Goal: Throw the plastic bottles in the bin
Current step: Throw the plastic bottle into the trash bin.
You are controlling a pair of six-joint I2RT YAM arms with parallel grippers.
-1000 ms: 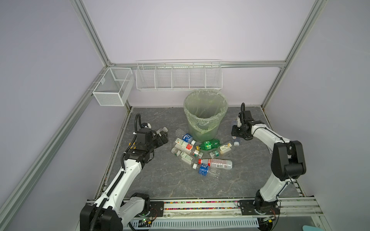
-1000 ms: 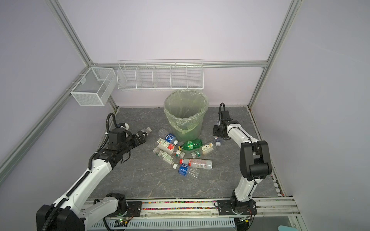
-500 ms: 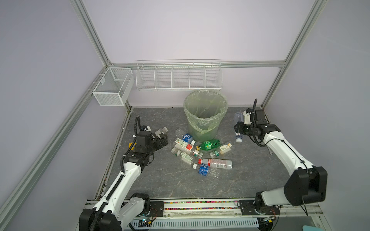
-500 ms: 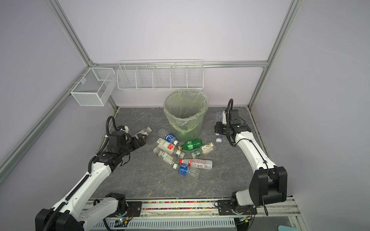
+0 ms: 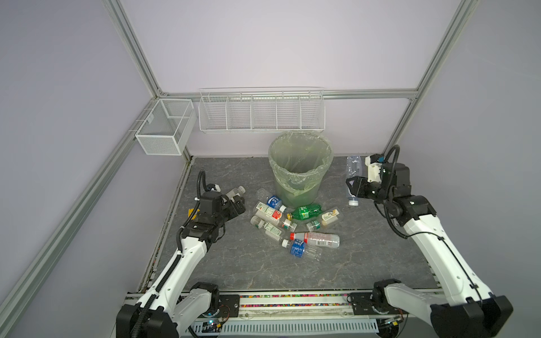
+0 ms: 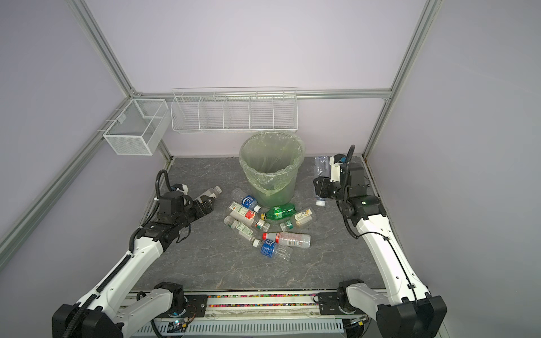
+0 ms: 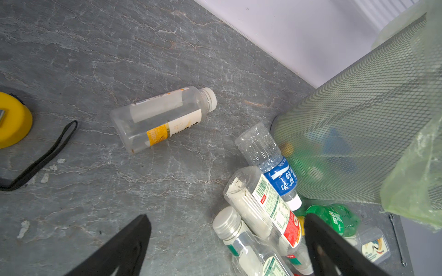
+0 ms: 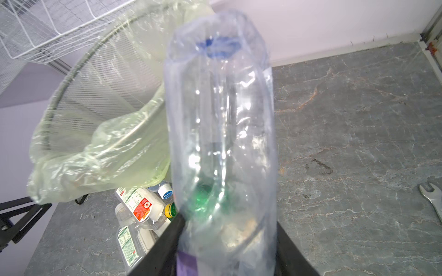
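Now the right gripper (image 5: 354, 188) is clasping a clear bottle (image 5: 353, 166) (cap down) right of the bin (image 5: 292, 190). Meanwhile the left gripper (image 5: 238, 202) is hovering, released.

Through the wall of the round pale-green mesh bin (image 7: 358, 107) I make out only blurred blue and green shapes. Frame edges cut off a round yellow object (image 7: 13, 121) and a silver wrench (image 8: 432, 197).

Grey veined worktop (image 5: 234, 269). Bears bin (image 5: 295, 187) at back, bottles (image 5: 270, 211) heaped at its foot, lone bottle (image 7: 162, 117) lying apart, yellow tape measure (image 7: 13, 119), spanner (image 8: 431, 196).
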